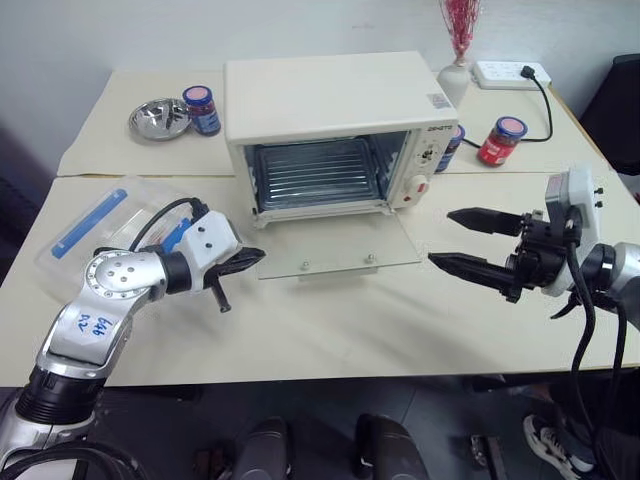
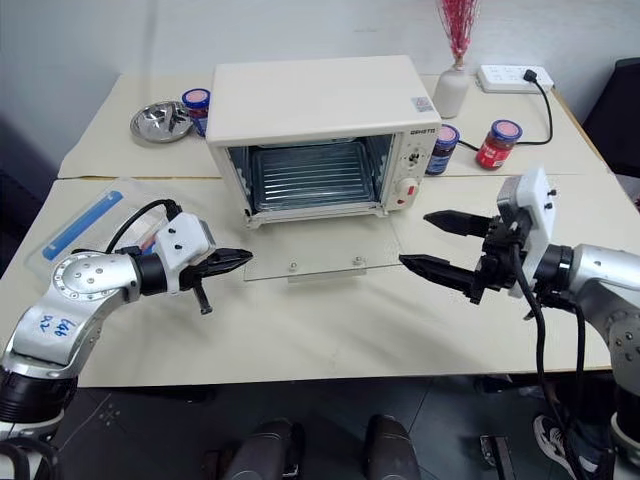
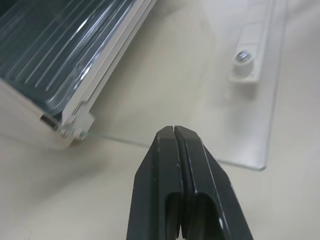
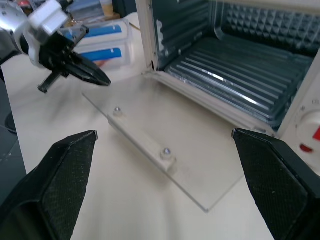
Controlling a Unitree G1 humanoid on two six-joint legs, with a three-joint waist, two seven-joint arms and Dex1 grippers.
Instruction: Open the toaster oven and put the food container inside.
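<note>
The cream-white toaster oven [image 1: 325, 100] stands at the middle of the table with its glass door [image 1: 330, 250] folded flat onto the tabletop and the wire rack [image 4: 235, 70] bare. The clear food container [image 1: 95, 225] with blue clip strips lies on the table left of the oven, partly behind my left arm. My left gripper [image 1: 258, 256] is shut and empty, its tip just off the door's front-left corner [image 3: 80, 132]. My right gripper [image 1: 441, 238] hovers open and empty, right of the door, pointing toward it.
Behind the oven at the left sit a round steel bowl [image 1: 158, 118] and a blue-labelled jar [image 1: 203, 108]. At the right are a red jar [image 1: 502, 140], another jar [image 1: 452, 145], a white vase [image 1: 455, 75] and a power strip [image 1: 512, 72] with its cable.
</note>
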